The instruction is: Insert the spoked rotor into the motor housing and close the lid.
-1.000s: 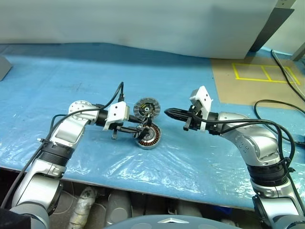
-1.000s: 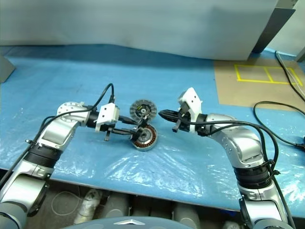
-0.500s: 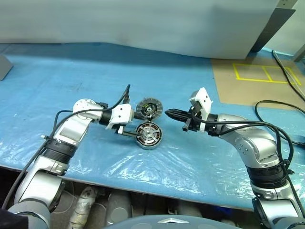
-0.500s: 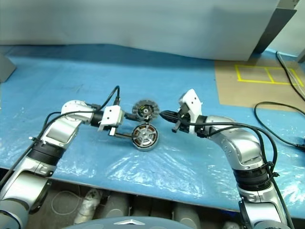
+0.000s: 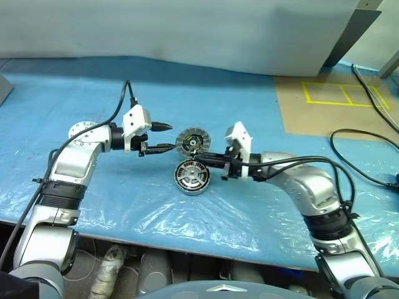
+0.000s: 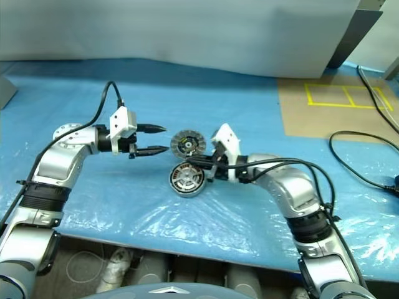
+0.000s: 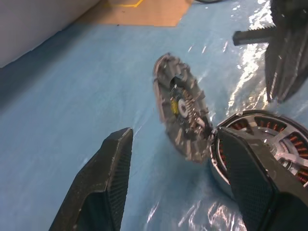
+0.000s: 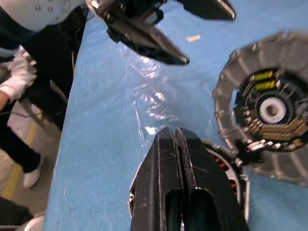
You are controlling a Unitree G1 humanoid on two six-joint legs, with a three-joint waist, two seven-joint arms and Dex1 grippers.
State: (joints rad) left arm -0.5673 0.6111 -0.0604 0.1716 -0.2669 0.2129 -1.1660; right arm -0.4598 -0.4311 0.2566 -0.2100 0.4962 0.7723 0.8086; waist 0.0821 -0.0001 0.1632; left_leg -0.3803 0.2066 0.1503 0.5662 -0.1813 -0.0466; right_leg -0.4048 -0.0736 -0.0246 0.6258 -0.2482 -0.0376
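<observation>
Two parts lie mid-tabletop (image 5: 93,87), housing (image 5: 191,176) flat at six o'clock of the lid (image 5: 191,141) leaning against it; left tool (image 5: 163,137), fingers apart, must clasp the lid while the right tool (image 5: 201,159), pressed together, steadies the housing.
</observation>
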